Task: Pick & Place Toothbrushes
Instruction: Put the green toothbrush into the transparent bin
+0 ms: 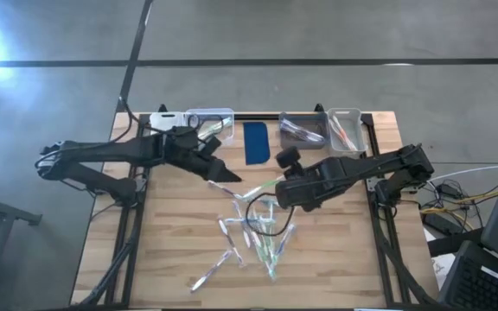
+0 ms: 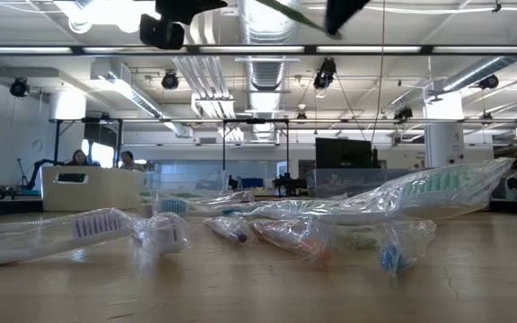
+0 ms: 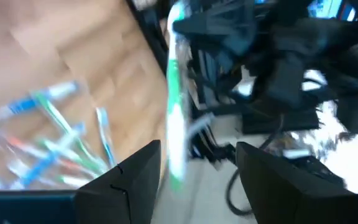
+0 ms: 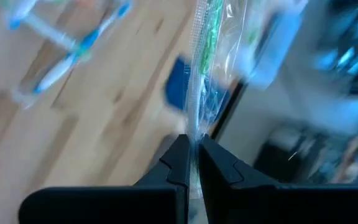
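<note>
A green-and-white toothbrush (image 1: 253,184) in a clear wrapper hangs in the air above the table's middle, between my two grippers. My right gripper (image 1: 277,186) is shut on its wrapper (image 4: 213,50). My left gripper (image 1: 223,171) stands open at the toothbrush's other end. In the left wrist view the toothbrush (image 3: 174,106) runs between the two spread fingers, close to one finger (image 3: 135,177); whether it touches I cannot tell. Several more wrapped toothbrushes (image 1: 251,238) lie in a loose pile on the wooden table (image 1: 171,225), also seen in the low view (image 2: 285,224). My right gripper pinches the clear wrapper's thin flat end (image 4: 196,121) between its two fingers. The fingers slant downward from the table's right side, in line with the toothbrush. The wrapped toothbrush reaches away from the fingertips toward my left gripper, lifted clear of the table.
Along the far edge stand clear bins (image 1: 210,121) (image 1: 301,128) (image 1: 346,128), three of them holding toothbrushes, with a dark blue pad (image 1: 256,142) between them. Bare wood lies at the table's left and near right.
</note>
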Controlling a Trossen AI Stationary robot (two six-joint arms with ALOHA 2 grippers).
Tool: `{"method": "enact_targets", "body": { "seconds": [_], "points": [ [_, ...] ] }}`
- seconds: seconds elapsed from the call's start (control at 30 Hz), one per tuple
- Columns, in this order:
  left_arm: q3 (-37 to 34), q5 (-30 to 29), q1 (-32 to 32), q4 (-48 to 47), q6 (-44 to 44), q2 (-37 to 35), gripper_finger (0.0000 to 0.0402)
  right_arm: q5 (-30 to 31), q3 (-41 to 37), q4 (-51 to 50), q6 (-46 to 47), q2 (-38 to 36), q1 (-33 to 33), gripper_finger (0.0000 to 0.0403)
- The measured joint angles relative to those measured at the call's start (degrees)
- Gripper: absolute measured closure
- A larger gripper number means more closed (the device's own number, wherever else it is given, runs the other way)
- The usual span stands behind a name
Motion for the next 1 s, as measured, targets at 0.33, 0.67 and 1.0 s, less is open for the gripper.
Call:
{"method": "enact_targets", "body": {
  "seconds": [0.33,0.67,1.0],
  "points": [
    [0.0,17.11,1.17,6.77,-7.37,5.23,0.0188,9.15,0.14,17.56,-19.07,-0.12,1.29,0.039],
    [0.0,20.78,1.43,8.54,-7.54,6.06,0.0188,10.33,0.12,18.35,-20.53,-0.12,1.19,0.039],
    [0.0,22.47,1.43,8.6,-7.48,6.06,0.0277,10.31,0.12,18.57,-20.72,-0.12,1.19,0.039]
  ]
}}
